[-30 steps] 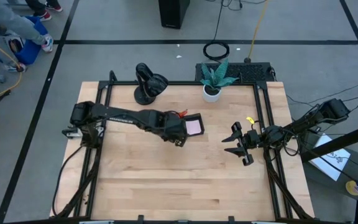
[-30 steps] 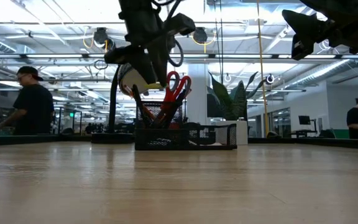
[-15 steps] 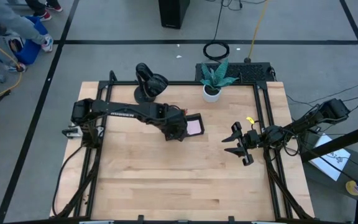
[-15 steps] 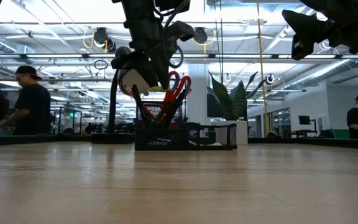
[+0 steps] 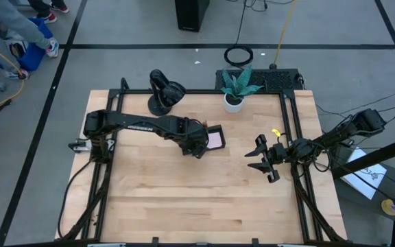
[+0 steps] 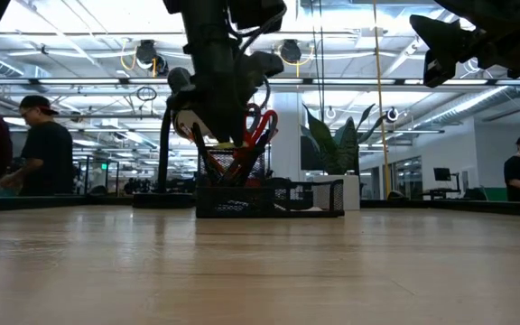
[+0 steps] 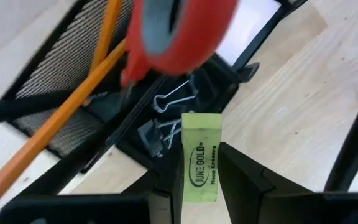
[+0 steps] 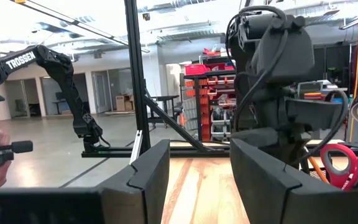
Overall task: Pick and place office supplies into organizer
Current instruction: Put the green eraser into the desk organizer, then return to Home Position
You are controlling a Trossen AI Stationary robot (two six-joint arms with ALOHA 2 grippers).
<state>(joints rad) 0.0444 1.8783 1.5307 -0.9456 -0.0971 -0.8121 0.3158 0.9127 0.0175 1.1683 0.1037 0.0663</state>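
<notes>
- Over the black mesh desk organizer, near the middle of the wooden table, I have the left gripper pinching a small yellow-green rectangular eraser upright between its two dark fingers (the printed label faces my wrist camera).
- Just under that eraser, I see silver-handled black binder clips lying in a low organizer compartment.
- Beside them, red-handled scissors and orange wooden pencils stand in the taller back section, and the pink square sticky-note pad sits in its own compartment.
- Further right, well apart from the organizer, my right gripper hangs above the table with its fingers spread and nothing between them.
</notes>
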